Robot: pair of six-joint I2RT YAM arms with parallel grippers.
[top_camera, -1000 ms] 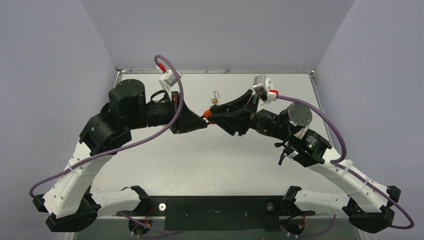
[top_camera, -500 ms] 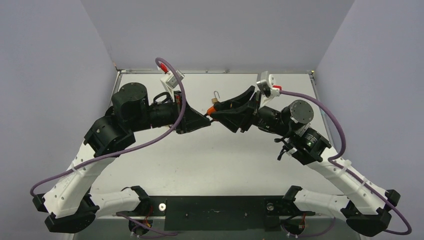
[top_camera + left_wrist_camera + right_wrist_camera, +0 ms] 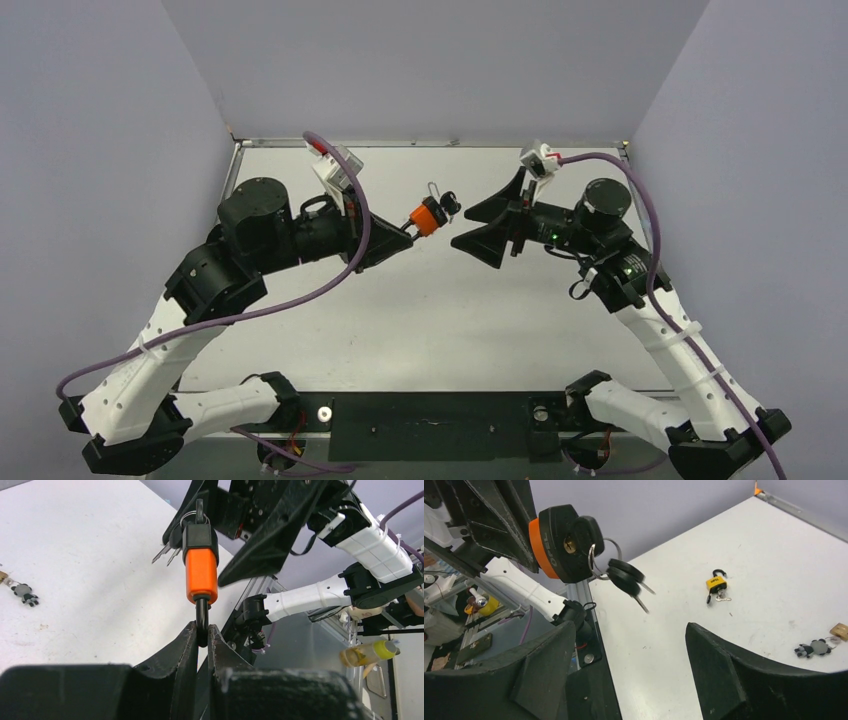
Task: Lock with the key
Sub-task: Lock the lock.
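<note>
Clearly the key-turning step is in hand. The left fingers (image 3: 193,634) pinch the thin black shackle (image 3: 201,616) of the orange padlock (image 3: 201,575), holding it above the desk (image 3: 420,320). 1 key (image 3: 586,532) sits in its rounded black base, and 2 spare keys (image 3: 626,577) dangle from a wire ring (image 3: 611,547). The right fingers (image 3: 719,655) gape wide nearby, holding nothing. Next they should close on the flat key head and twist.

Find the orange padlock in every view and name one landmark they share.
Top external: centre, orange padlock at the left fingers' tip.
Left wrist: upper centre, shackle pinched between the fingers.
Right wrist: upper left, keyhole facing the camera.
Shared landmark: the keys dangling from it.
</note>
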